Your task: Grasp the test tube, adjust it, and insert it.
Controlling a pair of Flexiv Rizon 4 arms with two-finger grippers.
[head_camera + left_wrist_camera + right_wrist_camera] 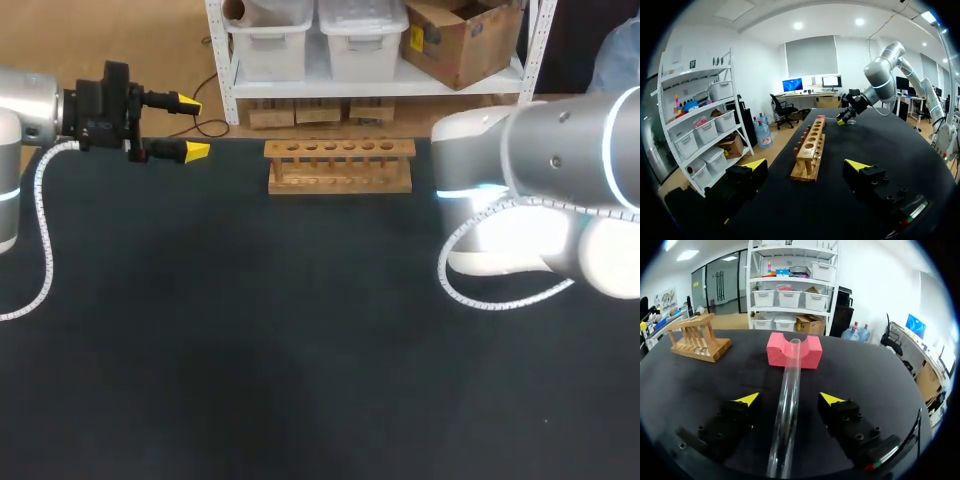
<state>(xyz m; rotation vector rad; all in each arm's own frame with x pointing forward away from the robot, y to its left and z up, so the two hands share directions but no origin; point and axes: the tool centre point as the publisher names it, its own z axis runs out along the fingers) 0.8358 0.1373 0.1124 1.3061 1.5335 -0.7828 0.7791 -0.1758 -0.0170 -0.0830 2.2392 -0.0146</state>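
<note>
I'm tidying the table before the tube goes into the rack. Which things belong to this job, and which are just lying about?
For the job:
test tube, lying between the fingers of the open right pincer
wooden rack, holes empty
left pincer, open, off to the rack's side

Lying about:
pink foam block, though it props the tube's far end, so probably leave it

Quick count: 1 tube (790, 400), 1 wood rack (340, 167), 1 pink block (812, 352), 1 table (300, 330). 2 grippers, i.e. left gripper (190, 127) + right gripper (789, 399), w/ 2 yellow tips (197, 152) each, so 4 tips total.
</note>
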